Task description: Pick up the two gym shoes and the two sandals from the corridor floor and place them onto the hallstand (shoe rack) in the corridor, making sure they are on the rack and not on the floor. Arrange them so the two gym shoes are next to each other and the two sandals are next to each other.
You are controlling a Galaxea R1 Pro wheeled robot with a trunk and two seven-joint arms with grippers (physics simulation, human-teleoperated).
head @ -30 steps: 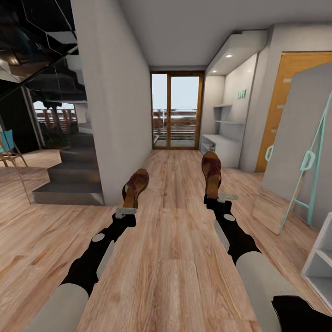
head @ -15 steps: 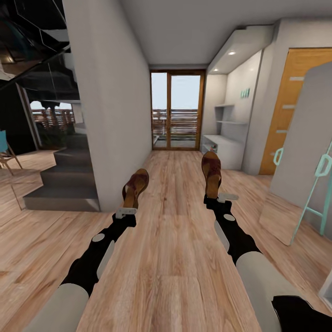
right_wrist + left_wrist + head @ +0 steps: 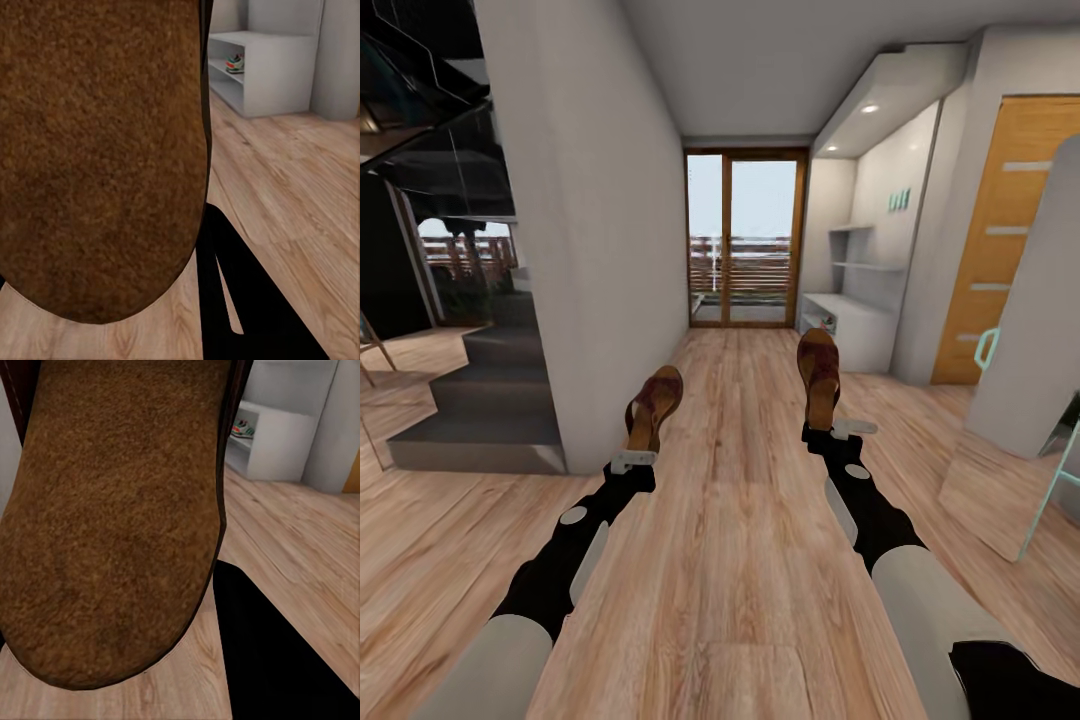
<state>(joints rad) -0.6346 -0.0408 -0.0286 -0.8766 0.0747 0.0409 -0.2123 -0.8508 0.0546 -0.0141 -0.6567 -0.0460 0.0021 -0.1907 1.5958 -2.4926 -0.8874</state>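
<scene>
Grippers both clamp sandals for me: left gripper [image 3: 632, 460] holds one brown leather-look sandal [image 3: 653, 406], right gripper [image 3: 838, 432] the other brown sandal [image 3: 819, 375], above wood-plank floor [image 3: 740, 520].

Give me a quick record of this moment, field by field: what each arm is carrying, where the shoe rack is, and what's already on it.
left pincer: shut on left sandal, held off the floor
right pincer: shut on right sandal, held off the floor
hallstand: ahead on the corridor's right side, before the glass door
on the hallstand: a gym shoe in a shelf compartment; a second one cannot be made out
corridor floor: wood planks between robot and hallstand
</scene>
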